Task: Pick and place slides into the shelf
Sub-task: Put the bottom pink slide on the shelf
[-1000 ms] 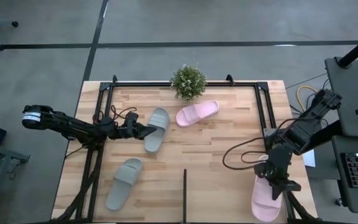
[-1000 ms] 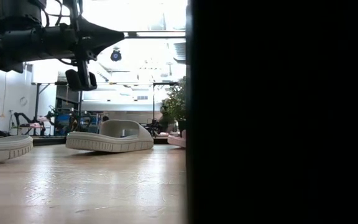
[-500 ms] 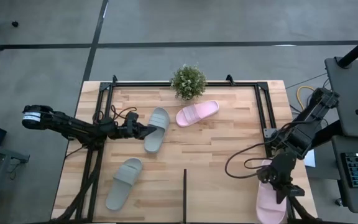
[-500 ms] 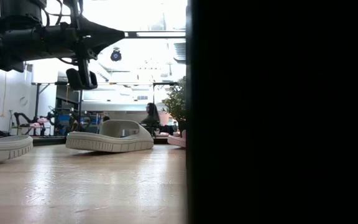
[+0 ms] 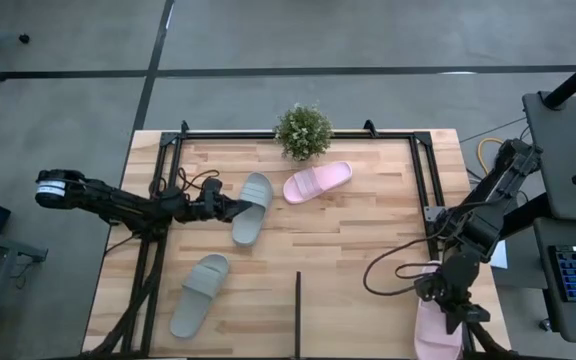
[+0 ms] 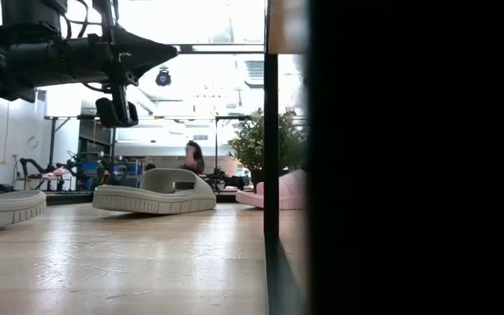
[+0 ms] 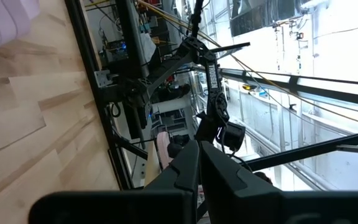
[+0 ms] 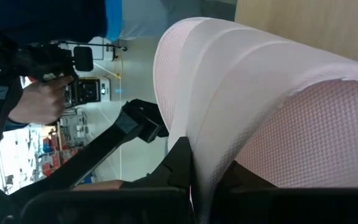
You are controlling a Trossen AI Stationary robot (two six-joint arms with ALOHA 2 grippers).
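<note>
The right claw (image 5: 446, 308) grips one pink slide (image 5: 436, 332) off the desk's (image 5: 358, 230) near right corner; three slides wait on the desk, the clenched left claw (image 5: 236, 209) beside a grey one (image 5: 252, 206).

— Where did the slides lie?
— Two grey-green slides (image 5: 252, 207) (image 5: 199, 293) sat left of centre; one pink slide (image 5: 318, 182) lay upper centre, the other pink slide (image 5: 434, 330) hung off the table's lower right corner.
</note>
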